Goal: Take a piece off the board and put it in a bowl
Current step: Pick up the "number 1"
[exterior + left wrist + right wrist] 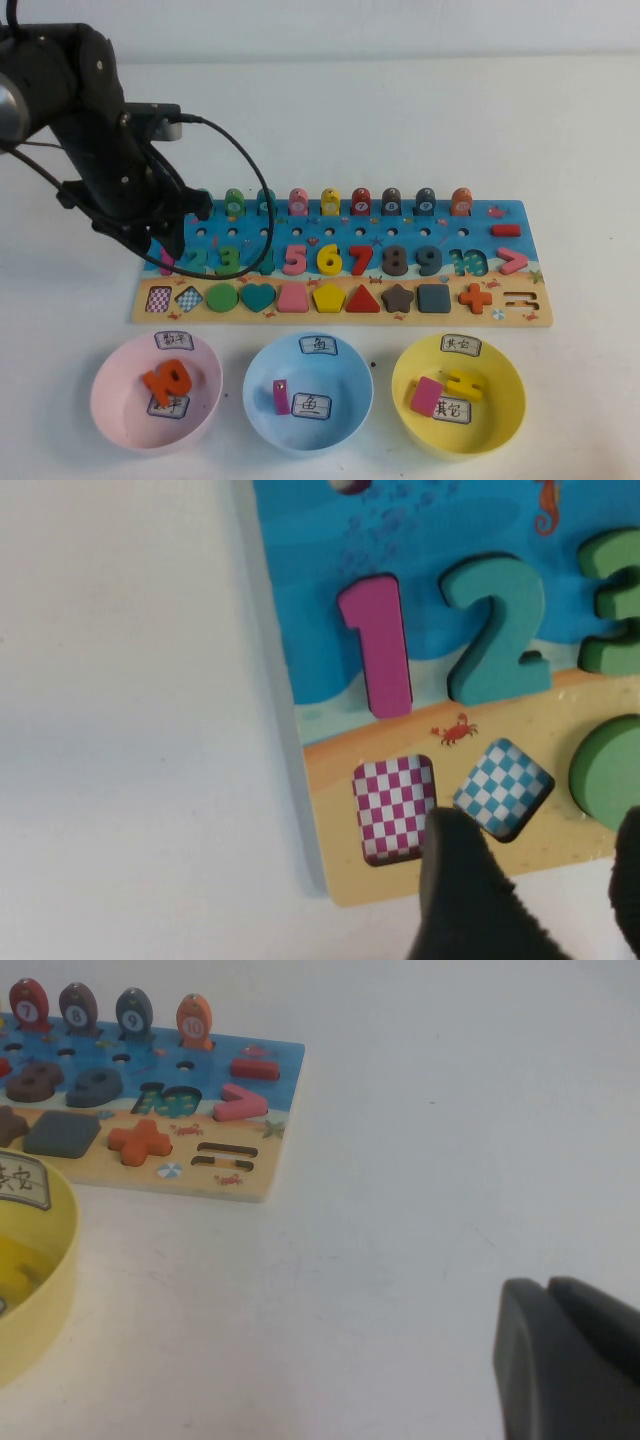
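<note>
1. Piece (pixel 376 645) seated in the blue part of the board (pixel 330 810), at 9 o'clock of the teal 2 (pixel 495 630); in the high view mostly hidden under the left arm.
2. Long axis across the board's width, hooked top toward the pegs.
3. Left gripper (pixel 535 880) above the board's left end, fingers (pixel 460 880) spread, holding nothing.
4. Right gripper (pixel 560 1360) over bare table at 3 o'clock of the board, fingers pressed together, empty; not seen from high.
5. Bowl (pixel 120 415) at 6 o'clock of the piece.

A plain white matte tabletop (pixel 400 110) fills the frame, evenly lit; a paler white wall band (pixel 400 25) crosses the top.
</note>
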